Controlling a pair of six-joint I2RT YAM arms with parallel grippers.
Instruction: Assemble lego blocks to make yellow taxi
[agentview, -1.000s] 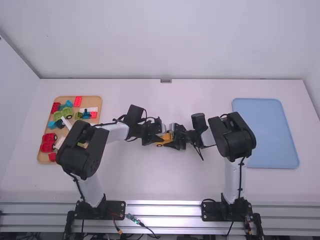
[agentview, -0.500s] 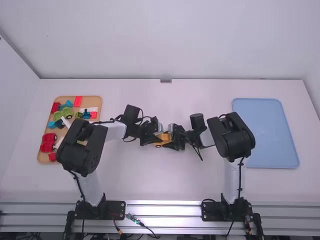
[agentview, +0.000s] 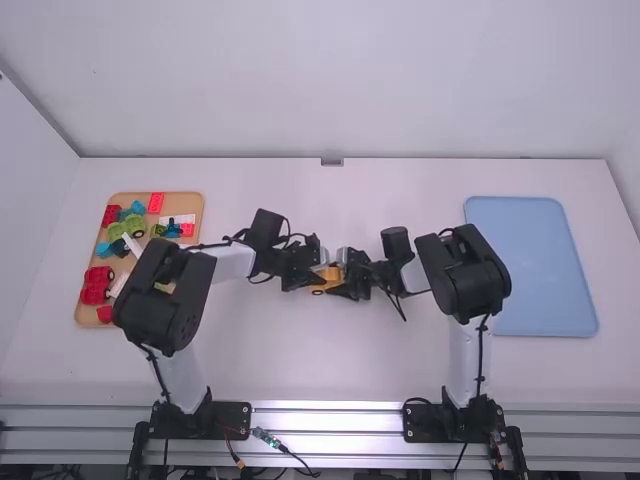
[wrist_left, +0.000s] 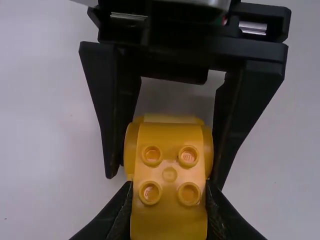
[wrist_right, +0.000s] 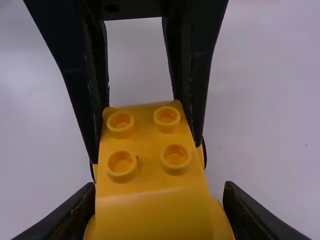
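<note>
Right now the yellow block assembly (wrist_left: 169, 170) is held between the two arms, around the middle of the tabletop (agentview: 400, 365), well in from its left and right edges. Four round studs show on its face, two by two, and a black wheel (agentview: 318, 291) sits at its side nearest the tabletop's near edge. The left hand (agentview: 320, 268) pinches the assembly from both sides at its left end. Facing it, the right hand (agentview: 344, 273) clasps the other end, its fingers likewise against both flanks, so the two hands nearly meet.

Farther out, a tan tray (agentview: 197, 203) lies by the tabletop's left edge, toward the far left corner. It carries a red flat block (agentview: 156, 202) near its far rim, a green wheeled piece (agentview: 125, 228), a red wheeled piece (agentview: 96, 284) and other loose blocks. A blue tray (agentview: 535, 262) lies by the right edge, toward the far right corner.
</note>
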